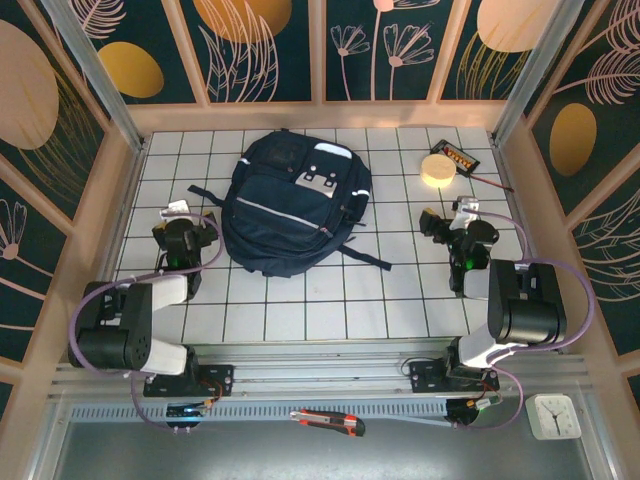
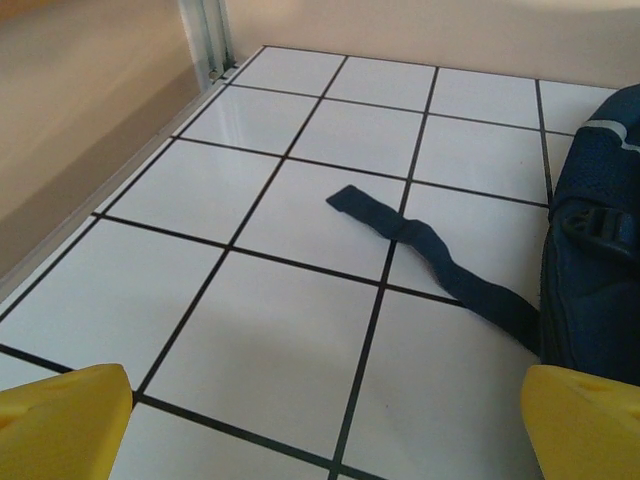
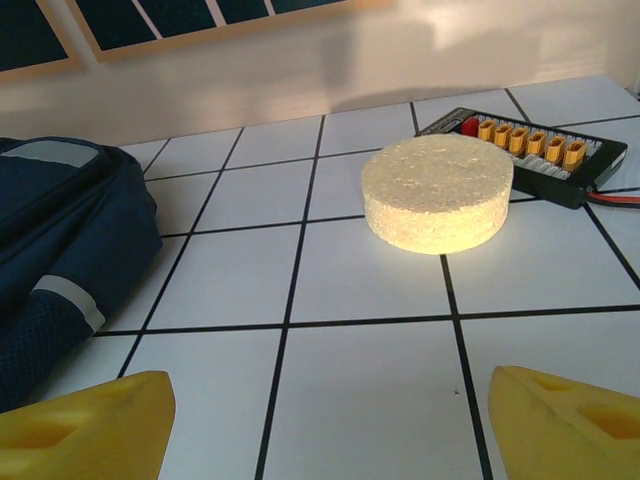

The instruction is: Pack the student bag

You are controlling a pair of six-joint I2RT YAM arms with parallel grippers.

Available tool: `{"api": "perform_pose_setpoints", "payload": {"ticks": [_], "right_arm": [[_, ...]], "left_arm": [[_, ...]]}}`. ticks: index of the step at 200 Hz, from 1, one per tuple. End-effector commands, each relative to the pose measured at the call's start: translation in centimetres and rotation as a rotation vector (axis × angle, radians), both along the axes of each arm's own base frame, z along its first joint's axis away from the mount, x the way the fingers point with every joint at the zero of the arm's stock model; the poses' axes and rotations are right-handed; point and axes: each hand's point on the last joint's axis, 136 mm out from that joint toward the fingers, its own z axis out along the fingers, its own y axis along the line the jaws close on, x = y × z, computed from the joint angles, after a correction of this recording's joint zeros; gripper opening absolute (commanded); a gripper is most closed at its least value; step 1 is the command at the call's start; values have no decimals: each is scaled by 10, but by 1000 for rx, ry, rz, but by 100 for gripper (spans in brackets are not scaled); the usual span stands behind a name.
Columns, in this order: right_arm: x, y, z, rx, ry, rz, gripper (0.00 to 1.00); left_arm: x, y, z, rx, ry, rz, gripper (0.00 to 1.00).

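White glossy tiles with black grout make up the counter (image 1: 300, 310), boxed in by beige walls on three sides.

Left tool (image 2: 320, 425) is spread wide with nothing between its chunky yellow fingers (image 2: 60, 420), sitting low over bare tile. Just ahead of it a flat dark webbing strap (image 2: 430, 255) lies in a wavy line and runs back to the student bag (image 1: 290, 205). The bag is a soft navy fabric lump with thin pale stripes, lying flat mid-counter between both arms. The left wall is close on that side.

Right tool (image 3: 325, 425) is wide too, holding nothing. In front of it is a thick, round, crumbly-looking foam disc (image 3: 437, 192). Right behind the disc is a black board (image 3: 530, 150) with a row of yellow plugs, can't tell if they touch. A stretch of bare tile runs between bag and disc.
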Motion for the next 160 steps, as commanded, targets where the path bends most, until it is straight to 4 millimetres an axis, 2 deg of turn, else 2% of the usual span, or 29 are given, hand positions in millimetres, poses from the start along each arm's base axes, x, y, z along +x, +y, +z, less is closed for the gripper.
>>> {"api": "perform_pose_setpoints", "payload": {"ticks": [1,36,79,160], "right_arm": [[1,0,6,8,-34,8,83],[1,0,6,8,-33,8,83],[2,0,6,7,-32,9,83],[2,0,6,8,-31,9,83]], "left_arm": [[20,-6,20,0,-78,-46,99],[30,-9,19,15,-68,-92,99],[33,-9,18,8,-88,-122,99],[5,-19,31,7,-217,-193,99]]}}
